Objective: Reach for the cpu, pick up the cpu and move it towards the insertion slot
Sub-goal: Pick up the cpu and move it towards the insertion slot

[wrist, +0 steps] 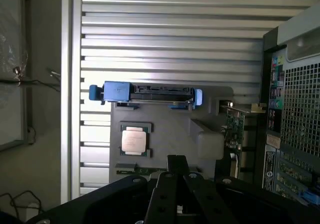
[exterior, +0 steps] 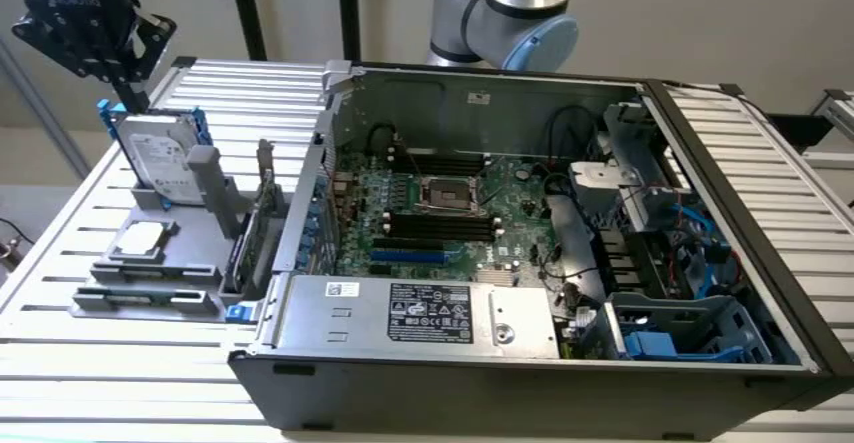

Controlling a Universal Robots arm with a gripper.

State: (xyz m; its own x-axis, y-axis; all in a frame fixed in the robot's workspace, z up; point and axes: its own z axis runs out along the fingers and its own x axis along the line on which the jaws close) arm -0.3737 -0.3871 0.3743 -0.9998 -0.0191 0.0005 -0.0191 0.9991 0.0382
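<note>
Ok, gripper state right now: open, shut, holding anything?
Gripper: shut, holding nothing. The cpu lies untouched on the grey holder.

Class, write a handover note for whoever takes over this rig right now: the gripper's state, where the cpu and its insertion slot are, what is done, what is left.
Gripper: black gripper, shut and empty, over the grey holder beside the upright silver hard drive with blue rails, exterior view's left.
Cpu: small flat square silvery-grey cpu lies in that holder, apart from the gripper.
Slot: square dark insertion slot, shiny metal bracket, on the green motherboard inside the open case.
Done: nothing yet. Left: reach, pickup, move to slot.
</note>
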